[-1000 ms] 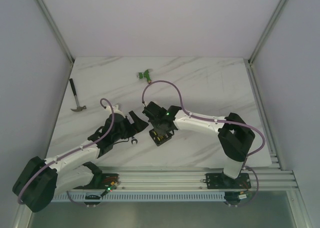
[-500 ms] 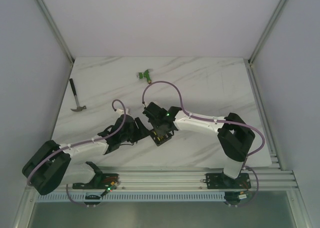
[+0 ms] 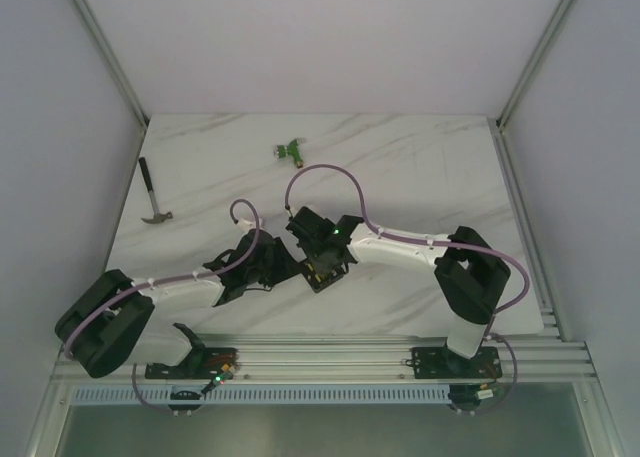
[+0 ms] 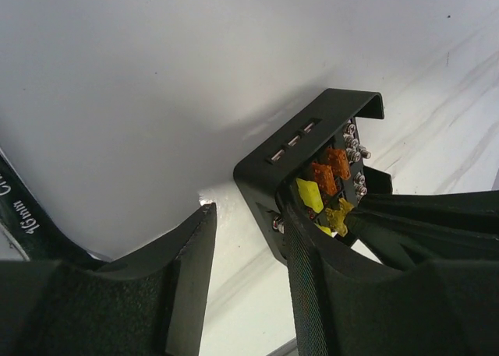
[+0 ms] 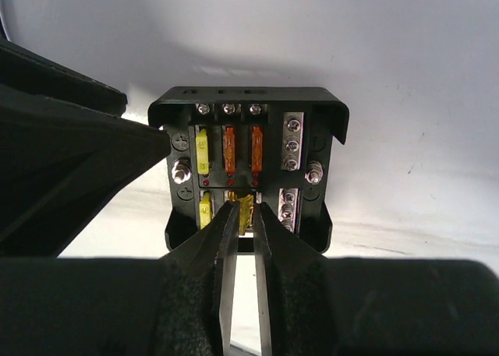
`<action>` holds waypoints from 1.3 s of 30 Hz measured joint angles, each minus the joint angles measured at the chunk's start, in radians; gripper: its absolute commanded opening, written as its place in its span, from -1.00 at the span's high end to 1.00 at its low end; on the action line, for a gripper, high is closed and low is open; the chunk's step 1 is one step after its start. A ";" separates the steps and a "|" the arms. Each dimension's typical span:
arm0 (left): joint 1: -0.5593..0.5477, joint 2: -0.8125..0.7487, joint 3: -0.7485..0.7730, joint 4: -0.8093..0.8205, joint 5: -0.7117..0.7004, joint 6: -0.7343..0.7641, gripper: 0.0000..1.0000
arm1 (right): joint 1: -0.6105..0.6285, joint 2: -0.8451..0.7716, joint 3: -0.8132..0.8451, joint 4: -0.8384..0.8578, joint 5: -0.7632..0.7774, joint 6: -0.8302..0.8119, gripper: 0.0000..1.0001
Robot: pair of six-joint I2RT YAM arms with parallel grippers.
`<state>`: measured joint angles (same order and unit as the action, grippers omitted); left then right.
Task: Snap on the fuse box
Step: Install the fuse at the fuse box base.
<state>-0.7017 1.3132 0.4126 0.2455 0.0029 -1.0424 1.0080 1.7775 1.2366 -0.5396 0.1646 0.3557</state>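
Observation:
The fuse box is a small black square box on the marble table, its top uncovered, with orange and yellow fuses showing. It also shows in the right wrist view and the left wrist view. My right gripper is over the box's near row, shut on a small yellow fuse. My left gripper is open at the box's left side. Its right finger lies against the box edge, and only the box's near corner reaches between the jaws.
A small hammer lies at the table's left edge. A green connector lies at the back centre. An aluminium rail runs along the near edge. Purple cables loop over both arms.
My left arm has swung right and stretched out low, bringing its open gripper up against the fuse box. My right gripper has stayed over the box.

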 measured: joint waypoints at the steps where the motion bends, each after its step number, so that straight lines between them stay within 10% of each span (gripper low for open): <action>1: 0.000 0.007 0.003 0.000 0.000 -0.003 0.04 | 0.000 -0.001 -0.001 0.002 0.000 0.001 0.62; 39: -0.005 0.026 0.006 0.017 -0.007 -0.034 0.15 | -0.013 -0.041 -0.053 0.009 -0.001 0.014 1.00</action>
<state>-0.7071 1.3392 0.4183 0.2623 -0.0044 -1.0763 0.9947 1.7367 1.1831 -0.5304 0.1635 0.3698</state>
